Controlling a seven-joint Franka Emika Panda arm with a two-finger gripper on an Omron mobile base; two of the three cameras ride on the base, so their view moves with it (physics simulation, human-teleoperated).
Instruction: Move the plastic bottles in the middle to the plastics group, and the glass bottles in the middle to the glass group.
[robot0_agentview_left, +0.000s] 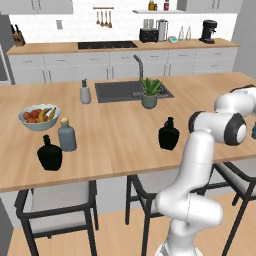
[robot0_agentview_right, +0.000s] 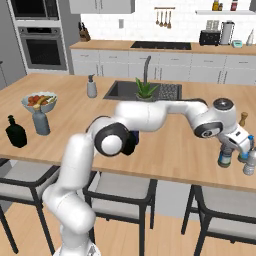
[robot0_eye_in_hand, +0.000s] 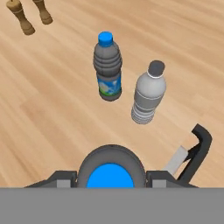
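Blue-capped bottle (robot0_eye_in_hand: 110, 175) pinched between gripper (robot0_eye_in_hand: 109, 178) fingers, plastics group (robot0_eye_in_hand: 127, 83) standing just ahead: risks toppling those two if set down too far forward.

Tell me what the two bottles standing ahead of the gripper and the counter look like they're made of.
Blue-capped bottle: likely clear plastic, ribbed walls, printed label.
Grey-capped bottle: likely pale translucent plastic, ribbed lower body, no label visible.
Counter: light wood look, visible grain, matte finish.
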